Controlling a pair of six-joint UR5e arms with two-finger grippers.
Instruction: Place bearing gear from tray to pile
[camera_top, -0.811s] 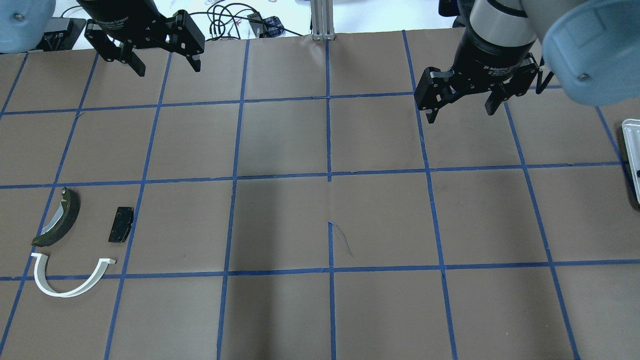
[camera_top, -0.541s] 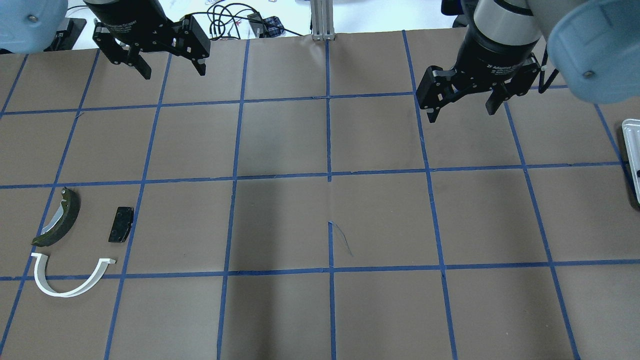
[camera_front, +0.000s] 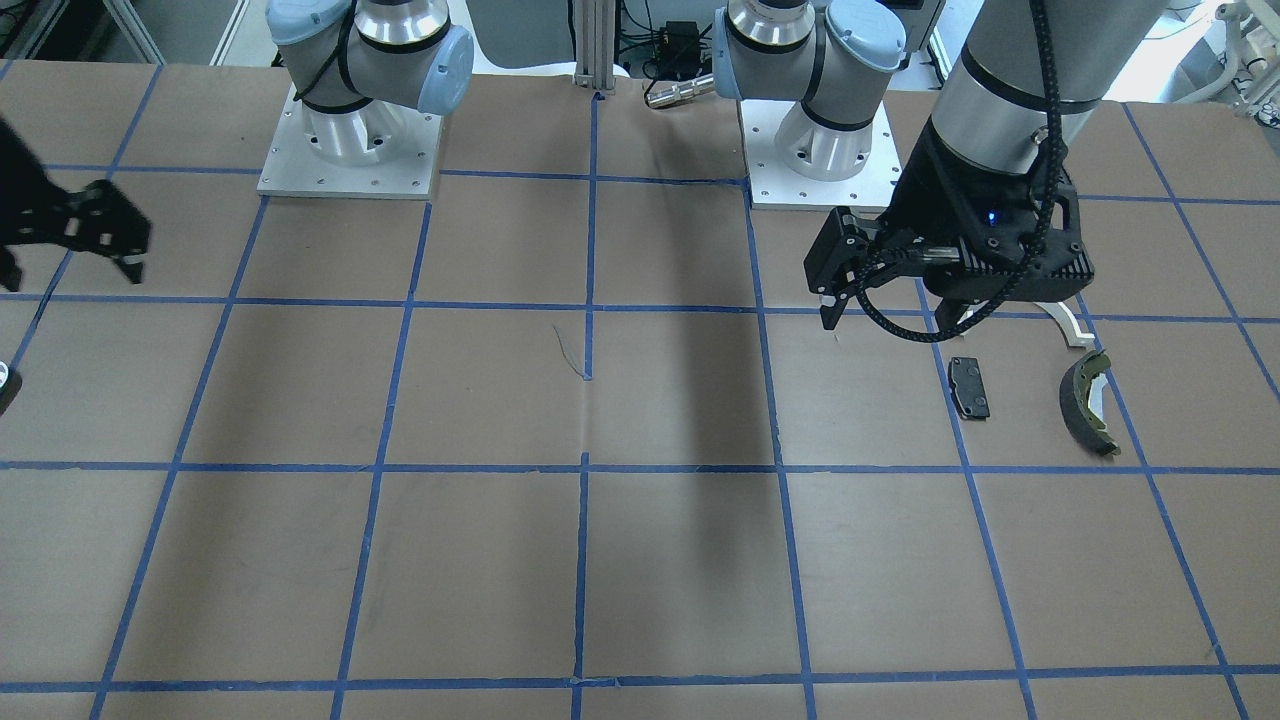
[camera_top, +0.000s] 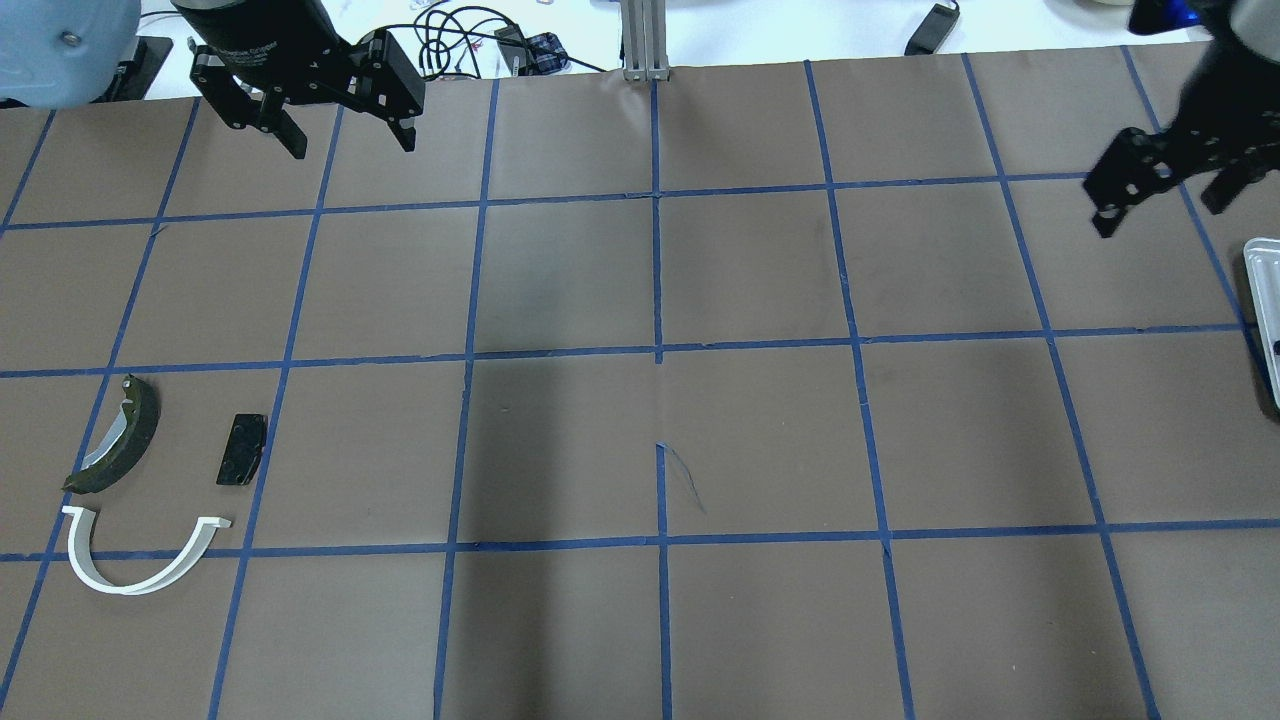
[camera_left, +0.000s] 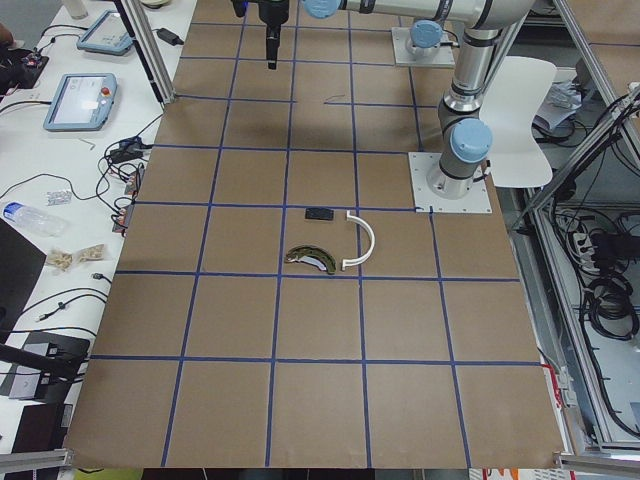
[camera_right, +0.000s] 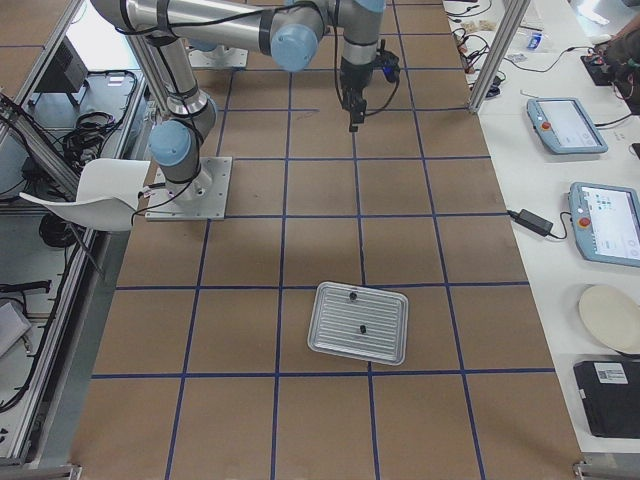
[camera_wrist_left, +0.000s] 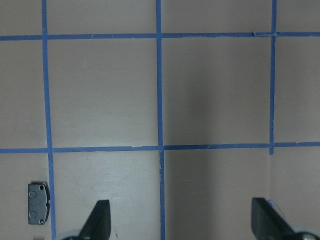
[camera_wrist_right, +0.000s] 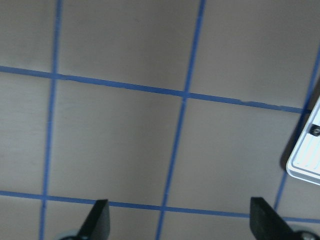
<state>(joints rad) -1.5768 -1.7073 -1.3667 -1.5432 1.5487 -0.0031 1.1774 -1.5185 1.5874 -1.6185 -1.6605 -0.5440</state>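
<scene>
The silver tray (camera_right: 380, 340) holds two small dark parts (camera_right: 352, 296), too small to tell which is the bearing gear. Its edge shows in the overhead view (camera_top: 1262, 290) and in the right wrist view (camera_wrist_right: 306, 155). The pile lies at the left: a black pad (camera_top: 242, 449), a white arc (camera_top: 140, 575) and an olive-black shoe (camera_top: 120, 440). My right gripper (camera_top: 1160, 215) is open and empty, in the air just left of the tray. My left gripper (camera_top: 350, 145) is open and empty, far beyond the pile. In the front view it (camera_front: 890, 320) hides part of the arc.
Brown table cover with a blue tape grid (camera_top: 658, 350). Cables and a metal post (camera_top: 645, 40) lie past the far edge. The robot bases (camera_front: 350, 150) stand at the near side. The pad also shows in the left wrist view (camera_wrist_left: 38, 203).
My right gripper has moved well to the right, close to the tray. My left gripper has shifted slightly right. Both stay open. The pile has not moved.
</scene>
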